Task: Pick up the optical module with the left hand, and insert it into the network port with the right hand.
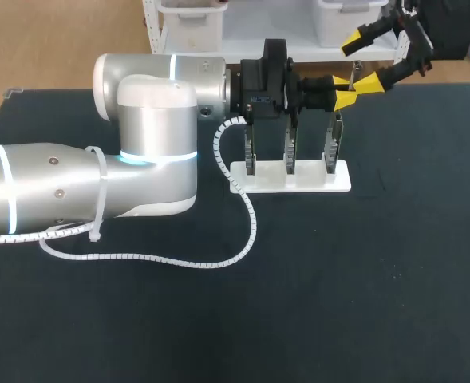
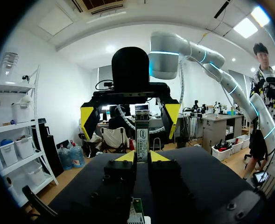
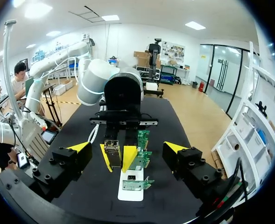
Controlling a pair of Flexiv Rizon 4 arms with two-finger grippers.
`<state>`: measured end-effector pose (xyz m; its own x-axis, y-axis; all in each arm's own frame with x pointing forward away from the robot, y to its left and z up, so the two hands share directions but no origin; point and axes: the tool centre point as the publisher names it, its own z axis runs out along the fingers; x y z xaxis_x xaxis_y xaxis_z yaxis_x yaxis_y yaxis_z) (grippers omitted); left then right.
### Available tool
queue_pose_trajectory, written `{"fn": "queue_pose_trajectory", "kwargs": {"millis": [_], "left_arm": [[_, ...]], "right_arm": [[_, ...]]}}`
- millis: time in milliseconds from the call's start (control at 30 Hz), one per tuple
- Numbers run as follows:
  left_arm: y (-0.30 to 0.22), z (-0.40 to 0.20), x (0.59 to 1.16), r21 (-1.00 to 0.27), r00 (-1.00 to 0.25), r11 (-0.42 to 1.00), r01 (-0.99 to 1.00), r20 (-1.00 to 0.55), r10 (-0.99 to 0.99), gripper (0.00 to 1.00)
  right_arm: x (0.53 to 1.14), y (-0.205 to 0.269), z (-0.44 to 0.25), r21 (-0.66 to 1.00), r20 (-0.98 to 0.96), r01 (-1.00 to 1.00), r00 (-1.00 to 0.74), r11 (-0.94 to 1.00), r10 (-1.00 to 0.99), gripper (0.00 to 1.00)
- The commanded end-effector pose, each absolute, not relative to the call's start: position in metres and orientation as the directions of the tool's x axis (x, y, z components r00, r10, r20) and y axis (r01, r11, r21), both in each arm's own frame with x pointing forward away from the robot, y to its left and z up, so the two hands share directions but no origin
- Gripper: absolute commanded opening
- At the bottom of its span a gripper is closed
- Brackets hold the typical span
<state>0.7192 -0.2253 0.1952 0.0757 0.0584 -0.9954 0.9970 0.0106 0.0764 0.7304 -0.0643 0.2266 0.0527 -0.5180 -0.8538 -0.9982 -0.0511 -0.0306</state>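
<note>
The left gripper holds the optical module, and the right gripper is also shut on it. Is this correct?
Not quite. The left gripper does hold the optical module, but the right gripper is open: the right wrist view shows its fingers standing wide apart, clear of the module.

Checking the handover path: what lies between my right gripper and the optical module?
Nothing; the right wrist view shows bare air between the open right gripper and the optical module.

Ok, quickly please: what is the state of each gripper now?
Left gripper: closed, holding the optical module.
Right gripper: open, holding nothing.
</note>
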Motion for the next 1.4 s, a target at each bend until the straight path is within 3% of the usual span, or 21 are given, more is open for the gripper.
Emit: {"fn": "queue_pose_trajectory", "kwargs": {"millis": [33,1000,1033,1067,1100,1133,1400], "left_arm": [[-0.2250,0.1944,0.7170,0.079,0.078,0.018,0.997,-0.995,0.056,0.00],[-0.2250,0.1944,0.7170,0.079,0.078,0.018,0.997,-0.995,0.056,0.00],[-0.2250,0.1944,0.7170,0.079,0.078,0.018,0.997,-0.995,0.056,0.00],[-0.2250,0.1944,0.7170,0.079,0.078,0.018,0.997,-0.995,0.056,0.00],[-0.2250,0.1944,0.7170,0.079,0.078,0.018,0.997,-0.995,0.056,0.00],[-0.2250,0.1944,0.7170,0.079,0.078,0.018,0.997,-0.995,0.056,0.00],[-0.2250,0.1944,0.7170,0.079,0.078,0.018,0.997,-0.995,0.056,0.00]], "right_arm": [[0.7330,-0.0630,0.2260,-0.030,-0.857,-0.998,0.054,-0.056,-0.512,1.00],[0.7326,-0.0586,0.2329,0.015,-0.858,-0.998,0.021,-0.065,-0.513,1.00],[0.7326,-0.0586,0.2329,0.015,-0.858,-0.998,0.021,-0.065,-0.513,0.96],[0.7326,-0.0586,0.2329,0.015,-0.858,-0.998,0.021,-0.065,-0.513,0.50],[0.7326,-0.0586,0.2329,0.015,-0.858,-0.998,0.021,-0.065,-0.513,0.38],[0.7326,-0.0586,0.2329,0.015,-0.858,-0.998,0.021,-0.065,-0.513,0.00],[0.7326,-0.0586,0.2329,0.015,-0.858,-0.998,0.021,-0.065,-0.513,0.00]]}}
